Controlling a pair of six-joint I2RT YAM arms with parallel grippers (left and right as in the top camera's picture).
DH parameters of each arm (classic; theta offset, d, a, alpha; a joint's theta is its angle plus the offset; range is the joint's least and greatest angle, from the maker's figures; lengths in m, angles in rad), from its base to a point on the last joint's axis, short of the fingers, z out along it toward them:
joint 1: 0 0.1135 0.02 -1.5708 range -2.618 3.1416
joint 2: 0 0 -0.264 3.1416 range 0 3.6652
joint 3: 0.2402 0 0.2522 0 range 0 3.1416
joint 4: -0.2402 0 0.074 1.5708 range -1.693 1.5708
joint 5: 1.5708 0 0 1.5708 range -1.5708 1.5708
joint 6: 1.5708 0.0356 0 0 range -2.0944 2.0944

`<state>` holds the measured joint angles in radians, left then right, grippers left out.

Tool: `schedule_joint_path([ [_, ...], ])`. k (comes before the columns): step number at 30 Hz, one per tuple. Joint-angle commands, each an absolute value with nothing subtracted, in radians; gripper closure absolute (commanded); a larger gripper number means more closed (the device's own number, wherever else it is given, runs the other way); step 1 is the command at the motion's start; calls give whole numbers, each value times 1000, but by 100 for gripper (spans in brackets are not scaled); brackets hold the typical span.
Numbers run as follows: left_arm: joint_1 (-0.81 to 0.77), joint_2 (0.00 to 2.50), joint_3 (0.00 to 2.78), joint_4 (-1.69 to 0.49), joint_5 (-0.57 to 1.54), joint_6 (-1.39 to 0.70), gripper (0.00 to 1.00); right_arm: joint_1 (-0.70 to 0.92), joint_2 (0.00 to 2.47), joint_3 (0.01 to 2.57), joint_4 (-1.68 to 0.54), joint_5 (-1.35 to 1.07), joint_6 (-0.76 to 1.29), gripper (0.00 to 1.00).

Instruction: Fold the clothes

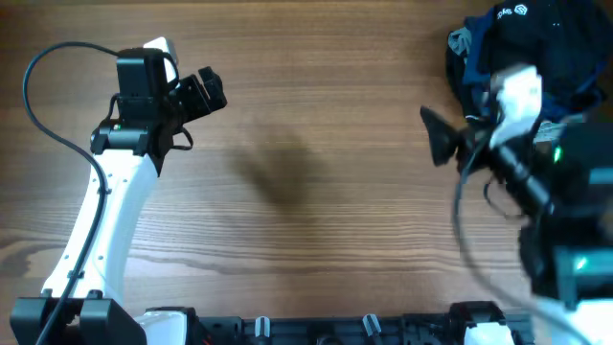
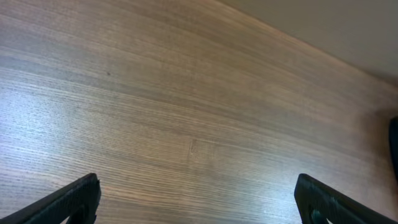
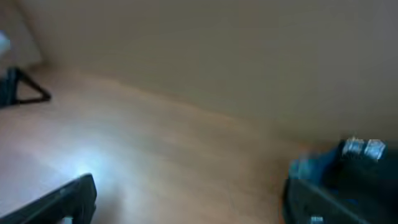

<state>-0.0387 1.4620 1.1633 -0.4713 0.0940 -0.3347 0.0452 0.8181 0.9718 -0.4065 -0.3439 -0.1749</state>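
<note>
The clothes [image 1: 536,38] lie in a crumpled pile at the table's far right corner. The pile is mostly black fabric with blue parts, and a small white logo [image 1: 522,11] shows on top. My right gripper [image 1: 433,137] is open and empty, just left of the pile and above the table. In the blurred right wrist view the gripper [image 3: 186,186] is open, with the blue and dark fabric [image 3: 348,165] beside its right finger. My left gripper [image 1: 218,92] is open and empty at the far left, well away from the clothes. It hangs over bare wood in the left wrist view [image 2: 196,186].
The wooden table [image 1: 306,192] spans the view. A dark sliver of fabric [image 2: 394,140] shows at the right edge of the left wrist view. The left arm's gripper [image 3: 18,87] shows at the far left of the right wrist view. Arm bases stand along the front edge.
</note>
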Motion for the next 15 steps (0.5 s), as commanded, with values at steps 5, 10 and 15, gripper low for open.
schedule_joint_path([
  [5,-35,1469,1163,-468,84,-322,0,47,401,353,-104,-359,-287,0],
  [10,-35,1469,1163,-468,84,-322,0,46,177,146,-68,-298,-194,0],
  [15,-35,1469,1163,-468,84,-322,0,45,69,41,-66,-231,-157,0],
])
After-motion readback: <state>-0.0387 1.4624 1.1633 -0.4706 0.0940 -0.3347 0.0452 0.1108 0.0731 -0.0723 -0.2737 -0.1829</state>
